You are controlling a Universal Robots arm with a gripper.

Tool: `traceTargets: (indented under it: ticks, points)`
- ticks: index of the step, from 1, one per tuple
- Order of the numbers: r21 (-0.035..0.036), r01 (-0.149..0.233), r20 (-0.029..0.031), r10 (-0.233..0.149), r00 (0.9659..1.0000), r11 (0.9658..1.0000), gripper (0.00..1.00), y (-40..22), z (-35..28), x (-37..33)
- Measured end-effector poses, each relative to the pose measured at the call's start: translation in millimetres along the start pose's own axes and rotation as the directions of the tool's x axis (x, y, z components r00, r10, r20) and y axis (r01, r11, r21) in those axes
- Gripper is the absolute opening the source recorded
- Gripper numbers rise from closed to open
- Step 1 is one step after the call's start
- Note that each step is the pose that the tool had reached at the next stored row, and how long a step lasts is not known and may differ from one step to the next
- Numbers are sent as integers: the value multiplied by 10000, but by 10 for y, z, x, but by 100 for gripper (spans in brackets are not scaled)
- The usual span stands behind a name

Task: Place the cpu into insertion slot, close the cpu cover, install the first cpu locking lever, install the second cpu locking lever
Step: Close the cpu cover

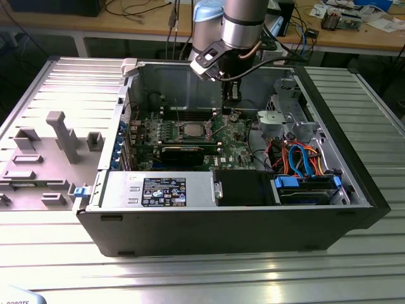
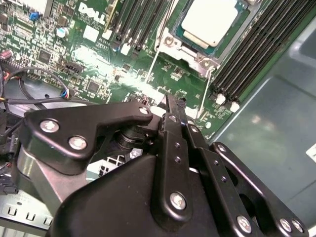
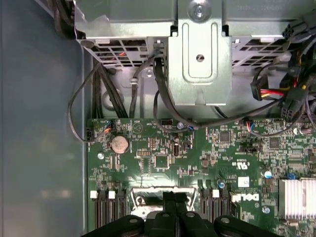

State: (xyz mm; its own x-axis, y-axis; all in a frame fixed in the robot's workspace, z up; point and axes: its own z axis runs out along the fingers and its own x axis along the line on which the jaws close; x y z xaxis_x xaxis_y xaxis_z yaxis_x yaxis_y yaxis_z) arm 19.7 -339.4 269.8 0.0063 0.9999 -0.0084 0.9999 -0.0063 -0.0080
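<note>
- Exterior view: the arm reaches down into an open computer case (image 1: 221,231) on the worktop (image 1: 190,275), with the pincer (image 1: 233,95) above the motherboard (image 1: 237,149).
- The cpu (image 1: 193,130) sits in the insertion slot (image 2: 203,61), about eight o'clock from the pincer.
- In both wrist views the jaws are pressed together and grip nothing, probably to form one slim pushing tip.

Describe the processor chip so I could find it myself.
Look into the open black computer case at its green circuit board. Between two banks of long black slots lies a small flat square silver chip in a silver metal frame. It is square, unlike the round silver coin battery.
</note>
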Motion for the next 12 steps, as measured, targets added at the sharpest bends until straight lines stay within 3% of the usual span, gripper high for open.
traceTargets:
  ticks: [2, 12]
  points:
    - [1, 1, 3, -1, 10000, 10000, 11, 40, 9, 0]
    - [0, 1, 1, -1, 10000, 10000, 11, 50, 10, 0]
